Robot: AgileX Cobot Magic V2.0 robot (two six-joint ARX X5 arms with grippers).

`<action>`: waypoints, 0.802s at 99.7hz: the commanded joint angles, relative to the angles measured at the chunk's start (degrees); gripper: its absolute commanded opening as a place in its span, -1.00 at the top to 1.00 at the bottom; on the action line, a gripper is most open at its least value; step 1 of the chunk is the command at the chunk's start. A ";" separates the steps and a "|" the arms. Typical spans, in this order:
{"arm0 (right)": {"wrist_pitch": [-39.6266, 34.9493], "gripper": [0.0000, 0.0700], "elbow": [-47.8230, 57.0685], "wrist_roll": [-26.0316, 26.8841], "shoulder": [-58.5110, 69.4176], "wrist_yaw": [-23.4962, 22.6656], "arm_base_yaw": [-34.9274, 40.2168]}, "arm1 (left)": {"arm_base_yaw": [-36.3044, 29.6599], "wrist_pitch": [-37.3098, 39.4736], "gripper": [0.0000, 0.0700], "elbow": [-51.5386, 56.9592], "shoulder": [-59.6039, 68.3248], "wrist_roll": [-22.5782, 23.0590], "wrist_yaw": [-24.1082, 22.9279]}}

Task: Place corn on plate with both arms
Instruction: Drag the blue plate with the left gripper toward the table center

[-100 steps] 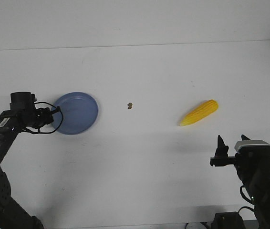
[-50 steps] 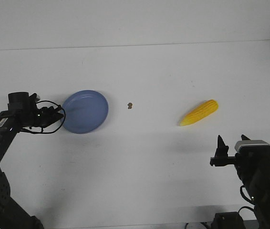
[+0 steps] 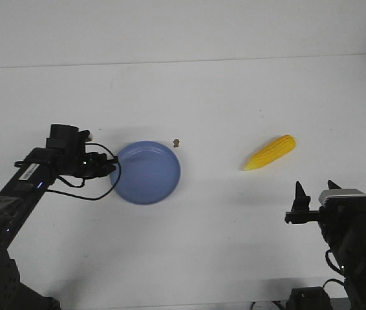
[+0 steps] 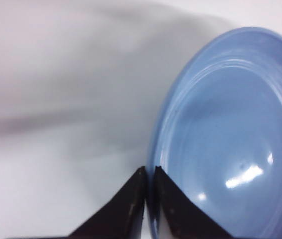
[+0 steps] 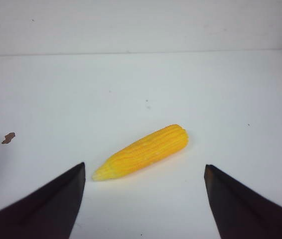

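The blue plate [image 3: 147, 172] lies left of the table's middle. My left gripper [image 3: 110, 170] is shut on the plate's left rim; in the left wrist view the plate [image 4: 225, 139] fills the right half of the frame beyond the left gripper [image 4: 150, 171], whose jaws pinch the rim. The yellow corn [image 3: 271, 152] lies on the table at the right, tapered end toward the front left. My right gripper [image 3: 312, 194] is open and empty, near the front edge, well short of the corn. In the right wrist view the corn [image 5: 143, 152] lies ahead of the spread right gripper [image 5: 143, 172].
A tiny brown speck [image 3: 176, 142] sits on the white table [image 3: 222, 97] just behind the plate's far rim; it also shows in the right wrist view [image 5: 8, 138]. The table's far edge meets a pale wall.
My left gripper has dragged the plate rightward, from the far left toward the table's middle. The corn and the right arm have not moved.
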 commanded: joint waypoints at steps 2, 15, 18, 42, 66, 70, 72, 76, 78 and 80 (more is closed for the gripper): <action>0.72 -0.44 1.07 0.52 0.13 -0.02 0.04 | -3.15 0.44 0.99 0.79 0.94 1.36 0.61; 0.72 -0.43 1.07 0.50 0.13 -0.02 0.04 | -8.46 0.55 0.99 0.79 0.96 1.92 0.59; 0.74 -0.44 1.07 0.50 0.15 -0.02 0.04 | -9.44 0.63 0.99 0.76 0.96 1.99 0.57; 0.76 -0.43 1.07 0.48 0.17 -0.02 0.04 | -13.57 3.39 0.99 0.61 3.10 2.32 -0.02; 0.76 -0.44 1.07 0.46 0.17 -0.02 0.04 | -13.97 3.91 0.99 0.59 6.84 2.36 0.15; 0.76 -0.44 1.07 0.46 0.17 -0.02 0.04 | -13.99 4.04 0.99 0.59 7.17 2.36 0.15; 0.76 -0.44 1.07 0.46 0.17 -0.02 0.04 | -13.99 4.09 0.99 0.59 7.34 2.36 0.15; 0.76 -0.44 1.07 0.46 0.17 -0.02 0.04 | -14.03 4.20 0.99 0.59 7.74 2.36 0.15; 0.79 -0.44 1.07 0.46 0.17 -0.02 0.04 | -14.03 4.20 0.99 0.59 7.91 2.36 0.13; 0.79 -0.44 1.07 0.46 0.20 -0.02 0.04 | -14.03 4.20 0.99 0.59 8.09 2.38 0.13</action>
